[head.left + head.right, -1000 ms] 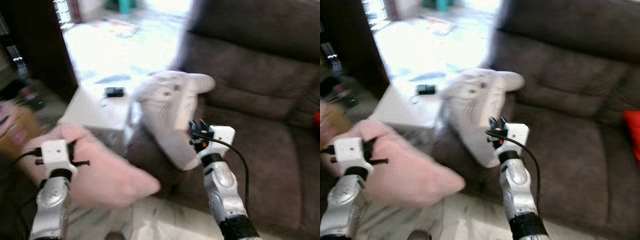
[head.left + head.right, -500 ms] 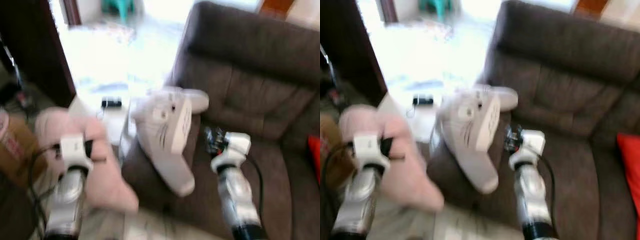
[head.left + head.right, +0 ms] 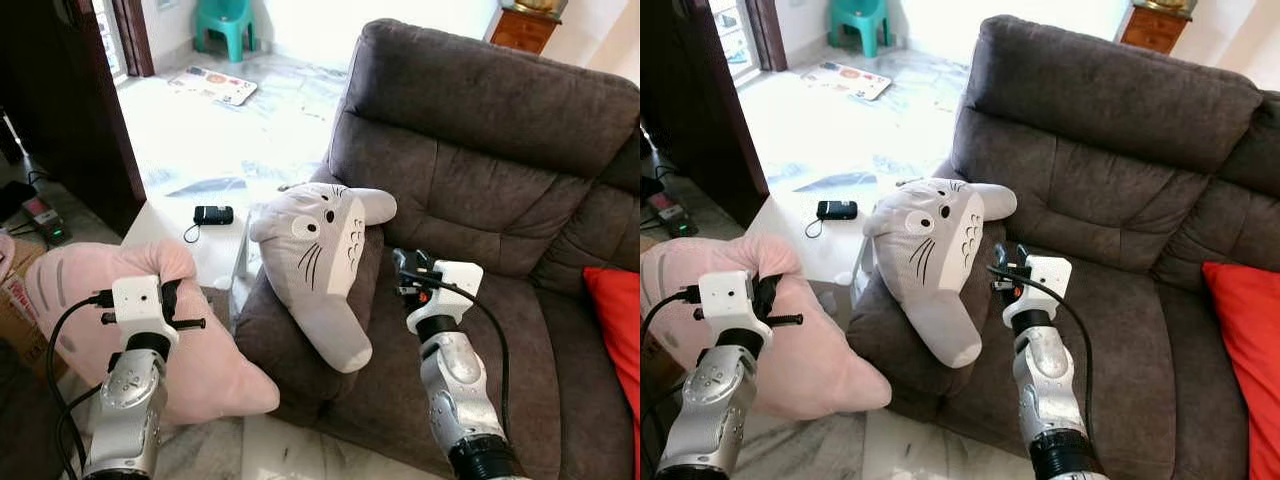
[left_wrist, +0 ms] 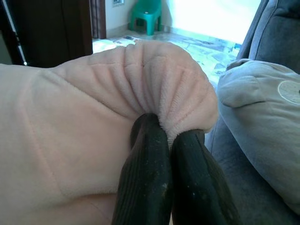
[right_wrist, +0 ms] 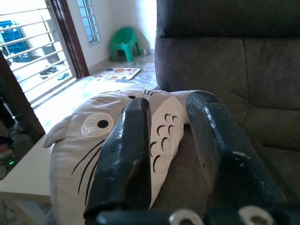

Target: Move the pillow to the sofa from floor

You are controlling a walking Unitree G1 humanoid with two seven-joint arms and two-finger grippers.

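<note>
The left gripper (image 4: 161, 136) pinched only a fold of the pink pillow (image 3: 90, 300) beside the sofa (image 3: 480, 150), so it might slip free, while the right gripper (image 5: 173, 140) hovered with fingers apart.

Two silver forearms with rounded, shiny shells, each ending in a black collar and a white boxy wrist block. Black cable looping from each block back along the arm. Left gripper (image 4: 161, 140) and right gripper (image 5: 173, 150) with long black ribbed fingers, scuffed in places; small silver screws at the right one's base.
</note>
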